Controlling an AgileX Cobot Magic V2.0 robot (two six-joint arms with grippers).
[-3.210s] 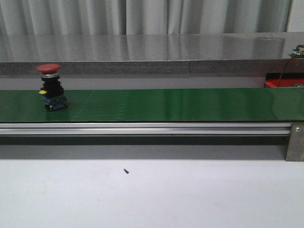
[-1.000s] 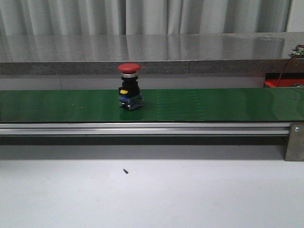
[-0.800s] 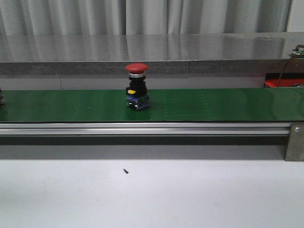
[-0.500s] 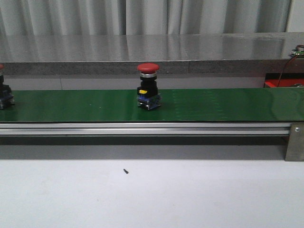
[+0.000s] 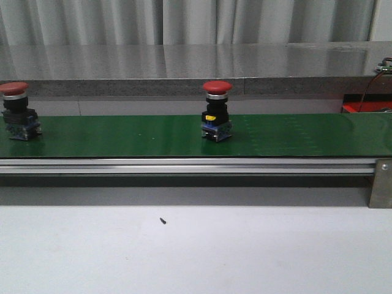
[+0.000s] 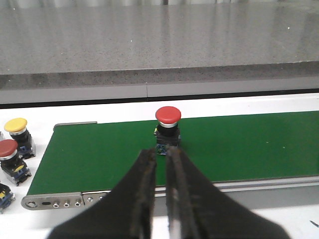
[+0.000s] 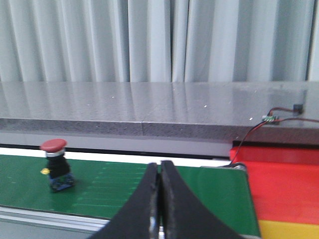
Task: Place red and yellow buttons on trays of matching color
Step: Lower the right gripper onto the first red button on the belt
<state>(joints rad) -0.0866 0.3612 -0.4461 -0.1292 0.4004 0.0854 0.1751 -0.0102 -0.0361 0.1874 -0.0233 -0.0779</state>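
Observation:
A red button (image 5: 217, 119) with a black body stands on the green belt (image 5: 294, 135) near the middle; it also shows in the right wrist view (image 7: 56, 164). A second red button (image 5: 17, 119) stands at the belt's far left and shows in the left wrist view (image 6: 168, 130), just beyond my left gripper (image 6: 160, 152). That gripper's fingers are nearly together and hold nothing. My right gripper (image 7: 160, 163) is shut and empty over the belt's right part. The red tray (image 7: 284, 179) and the yellow tray (image 7: 289, 230) lie past the belt's right end.
Off the belt's left end stand a yellow button (image 6: 17, 132), a red button (image 6: 10, 157) and part of another (image 6: 2, 194). A grey stone ledge (image 5: 196, 67) runs behind the belt. An aluminium rail (image 5: 184, 165) edges its front. Wires (image 7: 269, 119) lie on the ledge.
The red button has ridden the belt rightwards from the far left to the middle. A second red button has come into view at the belt's left end.

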